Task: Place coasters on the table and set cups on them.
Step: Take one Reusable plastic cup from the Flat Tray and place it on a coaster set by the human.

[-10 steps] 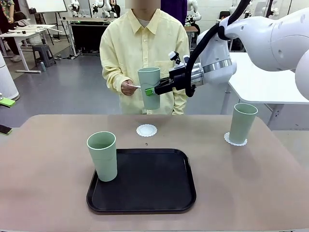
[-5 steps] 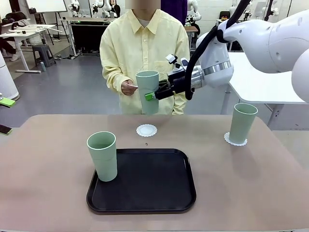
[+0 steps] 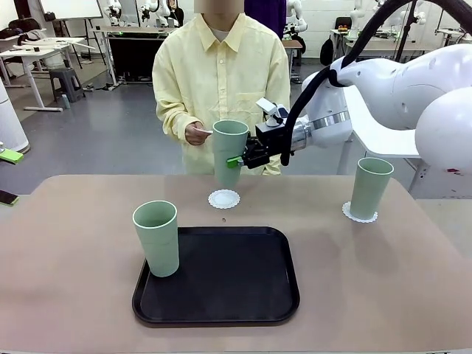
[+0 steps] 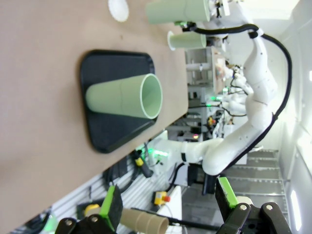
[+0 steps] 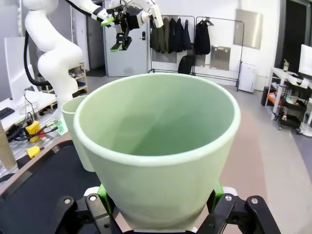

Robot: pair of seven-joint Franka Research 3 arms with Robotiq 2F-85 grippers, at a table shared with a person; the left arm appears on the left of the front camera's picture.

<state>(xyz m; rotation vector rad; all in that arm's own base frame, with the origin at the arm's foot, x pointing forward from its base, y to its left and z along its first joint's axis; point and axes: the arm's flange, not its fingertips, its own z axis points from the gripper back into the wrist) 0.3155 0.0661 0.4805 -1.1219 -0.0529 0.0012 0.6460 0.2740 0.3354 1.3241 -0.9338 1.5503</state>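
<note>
We see the right gripper (image 3: 234,160) clamped on a green cup (image 3: 229,151), one finger against each side of its wall; the cup hangs upright over the far middle of the table (image 3: 74,280), just above a white coaster (image 3: 224,198); the left wrist view shows a clear gap between the cup's base and that disc. The person's hand (image 3: 197,134) is close behind the rim, pinching something small and white that we cannot make out.

The tabletop is bare on both sides of the coaster; the black tray (image 3: 243,295) lies just on the robot's side of it. A second cup (image 3: 370,188) stands on its own coaster (image 3: 359,214) near the table's right edge, well apart. A third cup (image 3: 156,237) stands at the tray's left edge; the rest of the tray is bare.

The right wrist view looks down into the held cup, and it is empty; the left wrist view looks into the mouth of the third cup, and we see nothing inside. The left gripper (image 4: 168,200) is spread wide with nothing between its fingers.
</note>
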